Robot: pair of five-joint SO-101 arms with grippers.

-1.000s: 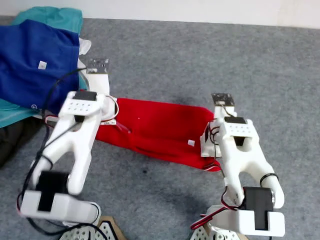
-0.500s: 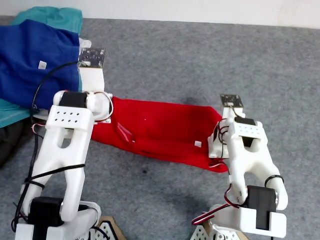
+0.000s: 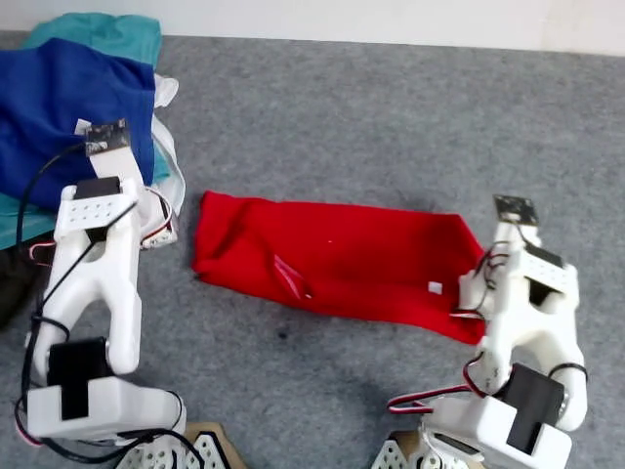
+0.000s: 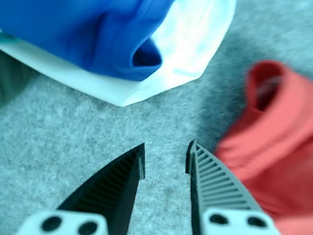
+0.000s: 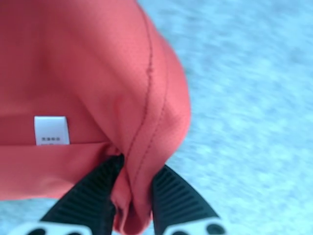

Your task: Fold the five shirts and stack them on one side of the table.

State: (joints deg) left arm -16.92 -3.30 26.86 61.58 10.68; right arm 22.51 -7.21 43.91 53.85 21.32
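1. We see the red shirt [image 3: 332,259] lying as a long, flattened strip across the middle of the grey tabletop [image 3: 391,107].
2. Our right arm [image 3: 522,313] sits at the strip's right end. Its jaws are clamped on a hemmed fold of the red cloth, near a small white label [image 5: 51,130].
3. Our left arm [image 3: 93,254] has its jaws apart and empty over bare tabletop, between the red shirt's left end and the white shirt [image 4: 186,54].
4. The white shirt lies under the blue shirt [image 3: 68,107], piled with a teal shirt [image 3: 98,29] at the far left.

Left fingers [image 4: 115,183] apart, right fingers [image 5: 90,191] apparently tight together
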